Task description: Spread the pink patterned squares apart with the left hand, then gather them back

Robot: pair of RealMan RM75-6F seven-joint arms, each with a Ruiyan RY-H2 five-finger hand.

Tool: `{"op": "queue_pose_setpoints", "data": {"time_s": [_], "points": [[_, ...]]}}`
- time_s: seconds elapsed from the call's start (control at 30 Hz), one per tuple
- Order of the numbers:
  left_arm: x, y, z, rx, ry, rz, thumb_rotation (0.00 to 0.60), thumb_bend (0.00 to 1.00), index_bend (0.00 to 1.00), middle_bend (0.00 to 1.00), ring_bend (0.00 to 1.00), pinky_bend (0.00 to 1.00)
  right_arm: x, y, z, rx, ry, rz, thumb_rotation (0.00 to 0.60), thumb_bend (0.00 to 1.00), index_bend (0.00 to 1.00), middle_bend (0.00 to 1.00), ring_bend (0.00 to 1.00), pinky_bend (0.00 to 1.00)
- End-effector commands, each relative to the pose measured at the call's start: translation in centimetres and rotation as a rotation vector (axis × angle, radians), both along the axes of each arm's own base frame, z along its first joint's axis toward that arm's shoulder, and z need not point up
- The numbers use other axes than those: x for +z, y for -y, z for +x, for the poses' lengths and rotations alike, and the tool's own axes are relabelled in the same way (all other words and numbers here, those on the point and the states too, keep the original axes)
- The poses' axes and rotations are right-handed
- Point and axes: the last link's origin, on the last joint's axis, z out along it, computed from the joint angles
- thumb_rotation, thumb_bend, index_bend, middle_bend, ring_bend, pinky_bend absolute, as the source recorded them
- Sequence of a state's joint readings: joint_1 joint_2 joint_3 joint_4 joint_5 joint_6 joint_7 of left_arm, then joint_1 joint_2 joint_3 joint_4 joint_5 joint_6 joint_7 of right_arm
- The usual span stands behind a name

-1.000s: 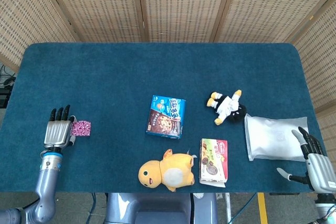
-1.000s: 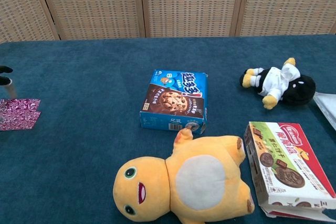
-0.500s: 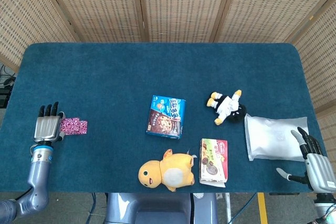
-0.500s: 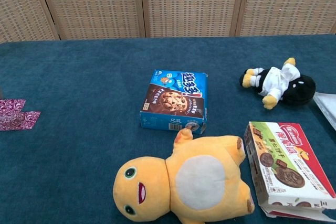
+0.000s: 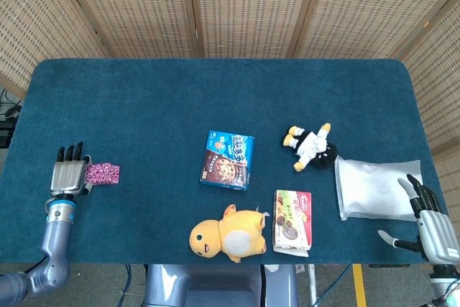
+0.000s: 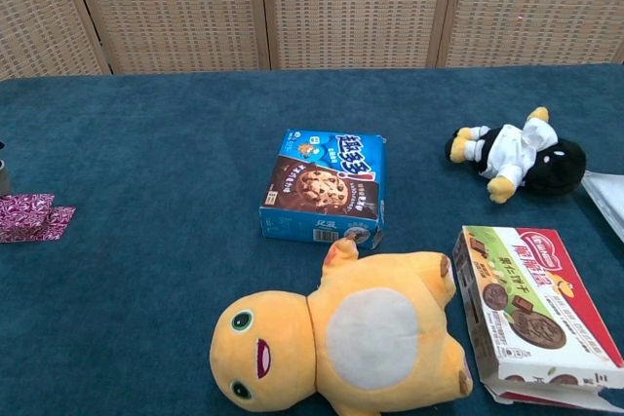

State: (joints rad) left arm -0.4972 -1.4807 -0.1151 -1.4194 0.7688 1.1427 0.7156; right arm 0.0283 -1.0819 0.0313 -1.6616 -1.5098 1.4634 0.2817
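Note:
The pink patterned squares (image 5: 103,174) lie overlapped on the blue cloth at the far left, also seen at the chest view's left edge as pink patterned squares (image 6: 32,217). My left hand (image 5: 68,174) lies flat just left of them, fingers straight and pointing away from me, its right side touching the squares. It holds nothing. My right hand (image 5: 430,222) hangs open at the table's front right corner, beside a white bag.
A blue cookie box (image 5: 227,159) sits mid-table. A yellow plush (image 5: 228,233) and a biscuit box (image 5: 293,221) lie near the front edge. A penguin-like plush (image 5: 313,146) and a white bag (image 5: 376,188) are to the right.
My left hand slid left with the squares, fanning them out, then edged back right. The squares now lie closer together than half a second ago.

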Motion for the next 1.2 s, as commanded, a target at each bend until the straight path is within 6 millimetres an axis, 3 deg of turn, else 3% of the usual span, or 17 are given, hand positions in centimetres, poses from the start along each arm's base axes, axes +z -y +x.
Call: {"op": "queue_pose_setpoints", "data": {"time_s": [0.03,0.8,1.2], "points": [[-0.28,0.03,-0.23,0.005,-0.007,-0.005,0.6,0.29,0.54,0.0,0.0,0.0,-0.02,-0.02,-0.03,-0.001,0.0,0.001,0.6,0.1,0.04,0.0,0.0,0.0],[-0.54,-0.35,-0.52,0.013,-0.024,0.009,0.6,0.28,0.3,0.0,0.0,0.0,-0.05,0.01,-0.01,-0.001,-0.002,0.0,0.6,0.1,0.04,0.0,0.0,0.0],[-0.27,-0.4,-0.31,0.014,-0.01,0.02,0.6,0.27,0.26,0.0,0.0,0.0,-0.03,0.04,-0.01,0.0,0.0,-0.002,0.6,0.1,0.04,0.0,0.0,0.0]]}}
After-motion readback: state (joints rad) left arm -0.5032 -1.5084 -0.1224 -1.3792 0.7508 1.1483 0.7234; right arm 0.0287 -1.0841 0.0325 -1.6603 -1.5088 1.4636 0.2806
